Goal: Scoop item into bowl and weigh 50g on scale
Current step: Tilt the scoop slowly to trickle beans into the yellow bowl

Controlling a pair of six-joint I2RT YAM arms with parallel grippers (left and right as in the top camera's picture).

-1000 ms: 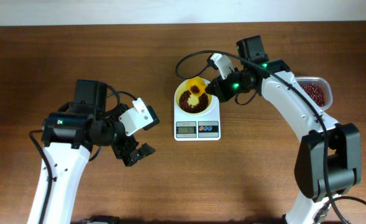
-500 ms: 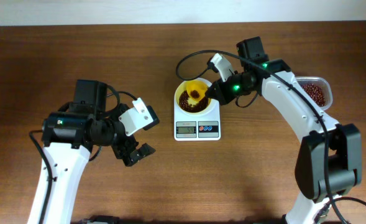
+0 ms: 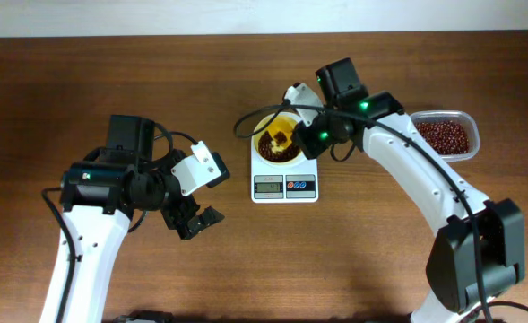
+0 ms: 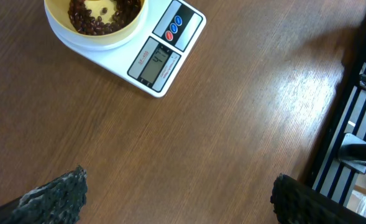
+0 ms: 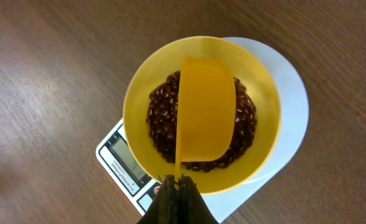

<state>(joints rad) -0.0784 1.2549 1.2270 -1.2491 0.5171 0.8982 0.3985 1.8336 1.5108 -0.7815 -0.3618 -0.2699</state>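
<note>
The pale yellow bowl (image 3: 258, 151) stands on the white scale (image 3: 284, 187) at mid-table, with a heap of dark red-brown beans (image 5: 161, 118) in it. My right gripper (image 5: 176, 182) is shut on the thin handle of a yellow scoop (image 5: 206, 112), held turned over just above the beans, inside the bowl's rim (image 5: 136, 106). Overhead, that gripper (image 3: 310, 136) sits at the bowl's right edge. My left gripper (image 3: 196, 220) hangs open over bare wood, left of and nearer than the scale. Its fingers (image 4: 58, 196) are far apart with nothing between them, and the scale (image 4: 161, 59) is ahead.
A clear plastic tub (image 3: 443, 135) holding more beans stands at the right, behind my right forearm. Brown wooden table all round; its far edge meets a pale wall. A dark frame (image 4: 356, 124) runs along the right side of the left wrist view.
My right gripper has shifted slightly nearer, carrying the scoop further over the bowl and tipping it over. The right arm has uncovered more of the tub. The left arm has not moved.
</note>
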